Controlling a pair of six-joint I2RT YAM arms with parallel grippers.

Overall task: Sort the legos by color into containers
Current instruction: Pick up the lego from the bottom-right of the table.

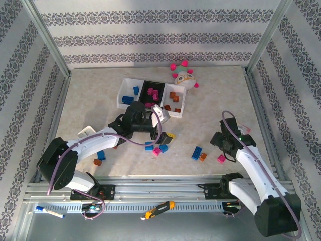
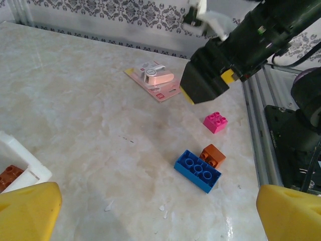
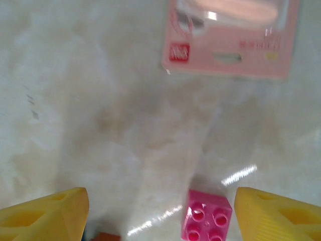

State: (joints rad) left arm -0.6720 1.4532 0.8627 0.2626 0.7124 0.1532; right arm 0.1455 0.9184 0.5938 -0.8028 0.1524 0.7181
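- Legos (image 1: pixel 149 146) — part sorted, part loose. In the bins (image 1: pixel 122 93), blue ones lie in the left white cell, pink in the black middle cell and orange in the right white cell. With one colour per cell, each loose brick has a settled destination.
- Loose legos lie on the table (image 1: pixel 215 100) on the near side of the bins: a cluster just in front, a blue-and-orange pair to the near left, and three more to the near right.
- Left gripper (image 1: pixel 166 138) — just in front of the bins, above the cluster. Its jaws are at full spread with nothing between them, judged a waiting stance, pointing nearly level.
- Right gripper (image 3: pixel 163 216) — well to the near right of the bins, hanging above the table just behind the pink lego (image 3: pixel 208 221). Its jaws are widely parted and empty. The brick lies flat, studs up, below the fingers, touching neither and nearer one than the other. Straddling it would put its side walls in the closing path, but the offset may nudge it before the grip sets.
- Blue lego (image 2: pixel 197 170) and orange lego (image 2: pixel 213 154) — touching each other, on the bins' side of the pink lego and apart from it. They are likely clear of the fingers.
- Card (image 2: pixel 153 80) and toy (image 1: pixel 183 75) — the card lies well to the right of the bins, and the toy sits just behind their right end. Neither is to be sorted.
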